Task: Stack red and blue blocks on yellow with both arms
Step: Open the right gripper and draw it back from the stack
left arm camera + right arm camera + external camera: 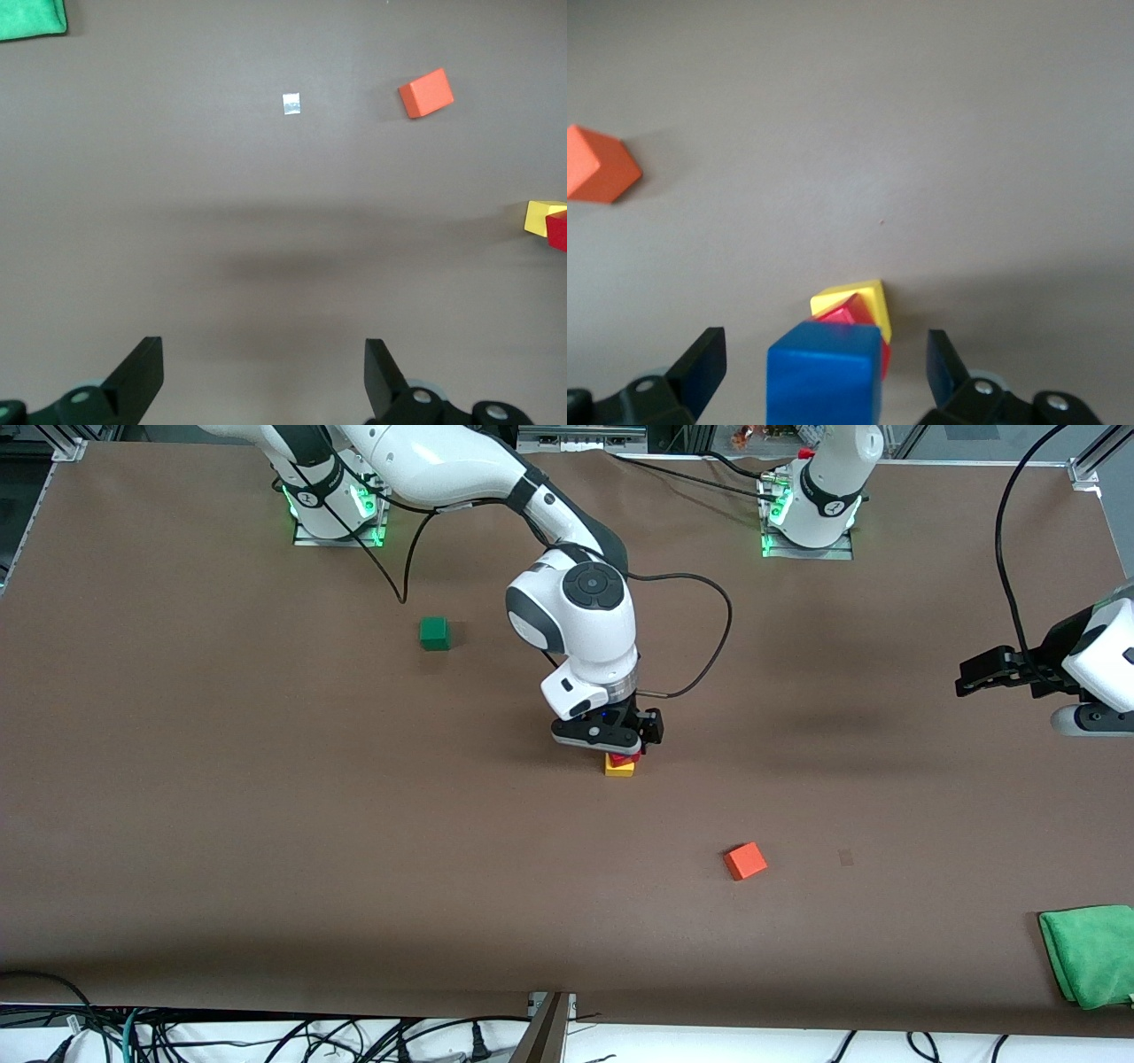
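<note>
1. A brown table carries small cubes, with 2 white robot arms reaching over it.
2. The yellow cube sits near the middle of the table. The red cube rests on it, and in the right wrist view the blue cube sits on top of the red, making a 3-cube tower.
3. The right gripper hangs directly over this tower. Its 2 black fingers are spread wide, standing clear on either side of the blue cube and pinching nothing.
4. The left gripper hovers over the left arm's end of the table, waiting. Its fingers are also spread apart and hold nothing.
5. The stack appears complete, though the blue cube looks turned slightly against the red one below it.
6. Handling, as a judgement: the cubes look rigid, light and matte, so they should not slip or crush. The best hold is on 2 flat, facing sides, at mid-height.
7. The tower looks easy to topple, so any withdrawal should probably go straight up.
8. An orange cube lies nearer the front camera than the tower; a green cube lies farther. A green cloth lies at the left arm's end.
</note>
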Robot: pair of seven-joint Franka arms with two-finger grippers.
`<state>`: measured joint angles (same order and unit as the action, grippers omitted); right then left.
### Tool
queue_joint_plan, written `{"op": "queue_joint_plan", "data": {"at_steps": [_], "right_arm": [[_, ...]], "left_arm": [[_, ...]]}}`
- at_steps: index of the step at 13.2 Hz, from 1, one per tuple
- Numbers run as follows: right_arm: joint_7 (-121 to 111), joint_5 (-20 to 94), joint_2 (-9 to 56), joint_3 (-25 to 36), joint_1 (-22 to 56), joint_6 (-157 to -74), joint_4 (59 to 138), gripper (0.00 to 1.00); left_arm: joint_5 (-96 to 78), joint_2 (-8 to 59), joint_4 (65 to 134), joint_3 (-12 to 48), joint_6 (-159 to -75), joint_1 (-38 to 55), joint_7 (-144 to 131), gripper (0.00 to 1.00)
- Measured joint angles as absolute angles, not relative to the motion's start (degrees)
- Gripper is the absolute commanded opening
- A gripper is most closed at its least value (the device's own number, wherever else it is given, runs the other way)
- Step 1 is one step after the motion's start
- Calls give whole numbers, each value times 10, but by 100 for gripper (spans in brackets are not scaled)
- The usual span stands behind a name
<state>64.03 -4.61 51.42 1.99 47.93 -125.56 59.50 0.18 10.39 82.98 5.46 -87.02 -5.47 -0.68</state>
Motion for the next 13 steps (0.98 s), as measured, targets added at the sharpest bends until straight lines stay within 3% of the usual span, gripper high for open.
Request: {"op": "queue_joint_plan", "data": {"at_steps": [4, 7, 10, 13], "right_arm": [[570, -8, 446, 24, 413, -1126, 538, 100], [415, 80, 358, 29, 302, -996, 542, 100], [294, 96, 284, 29, 209, -894, 579, 100], [231, 91, 185, 52, 180, -837, 664, 100]], "left_arm": [[2, 104, 829, 55, -870, -53, -7, 100], [2, 104, 829, 56, -870, -52, -7, 100], [2, 104, 829, 56, -870, -52, -7, 100], [2, 105, 829, 55, -870, -52, -7, 100]]}}
